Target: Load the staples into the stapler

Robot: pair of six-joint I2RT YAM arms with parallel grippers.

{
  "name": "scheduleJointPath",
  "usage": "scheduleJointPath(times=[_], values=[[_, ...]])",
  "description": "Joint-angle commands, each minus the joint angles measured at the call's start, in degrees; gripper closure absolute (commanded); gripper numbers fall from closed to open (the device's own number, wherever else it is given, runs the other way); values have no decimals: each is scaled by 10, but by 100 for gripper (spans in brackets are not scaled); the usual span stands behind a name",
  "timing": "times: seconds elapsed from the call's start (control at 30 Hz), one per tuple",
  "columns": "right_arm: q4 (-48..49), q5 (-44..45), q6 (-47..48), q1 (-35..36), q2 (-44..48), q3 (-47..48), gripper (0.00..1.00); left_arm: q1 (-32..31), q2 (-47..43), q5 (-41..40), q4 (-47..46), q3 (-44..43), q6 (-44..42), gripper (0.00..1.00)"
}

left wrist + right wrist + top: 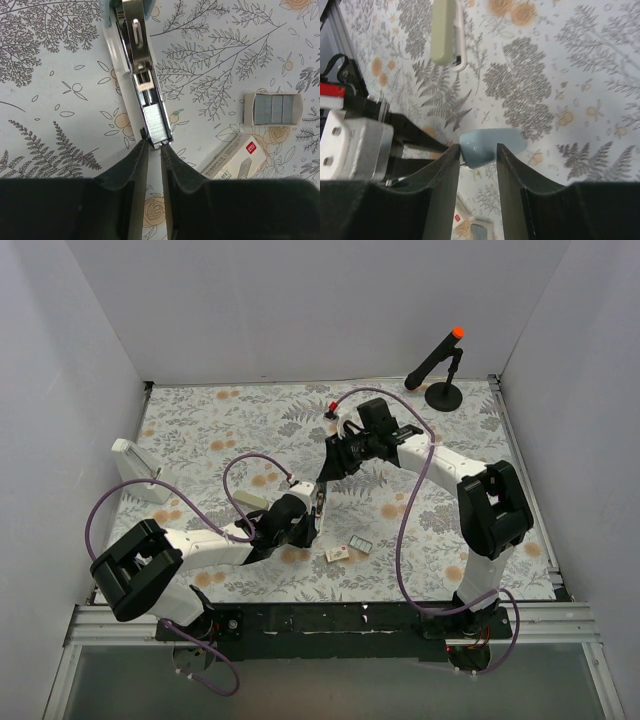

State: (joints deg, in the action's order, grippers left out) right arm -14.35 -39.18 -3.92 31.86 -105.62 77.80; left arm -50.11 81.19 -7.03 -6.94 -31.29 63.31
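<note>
Now the staple row (156, 127) lies in the open stapler (135, 50), at twelve o'clock from the left gripper (152, 146) (fingers nearly together; whether they pinch it, I cannot tell).

Soft, even light is filling every view.
Shadows are lying faint on the counter (200, 420); steel on the stapler (134, 35) is glinting.

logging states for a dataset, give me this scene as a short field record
stapler channel: open, facing up
staple row: lying in the channel's near end
left claw: nearly closed at that row's end, grip unclear
right claw: shut on the pale blue stapler lid
staple tray: holds rows, right of the channel
box: beside the tray, not touching it
cream stapler: apart from both claws
</note>
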Motion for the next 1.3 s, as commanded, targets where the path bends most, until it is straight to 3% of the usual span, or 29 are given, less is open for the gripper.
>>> scheduleJointPath(times=[0.0,0.27,0.6,0.73,1.0,1.1,1.27], values=[[-13,-14,21,28,52,-40,58,1,-9,-31,-5,-6,6,84],[34,13,10,38,95,-130,58,0,-12,-36,-6,-11,13,84],[40,41,6,47,119,-157,58,0,-26,-40,12,-12,22,78],[28,78,9,47,132,-155,57,0,-65,-42,44,-8,35,65],[13,217,-14,45,182,-164,53,0,-137,-36,152,-46,66,25],[6,303,-40,43,210,-175,44,1,-99,-49,205,-104,73,20],[-8,415,-91,23,264,-207,33,2,-13,-64,292,-221,101,24]])
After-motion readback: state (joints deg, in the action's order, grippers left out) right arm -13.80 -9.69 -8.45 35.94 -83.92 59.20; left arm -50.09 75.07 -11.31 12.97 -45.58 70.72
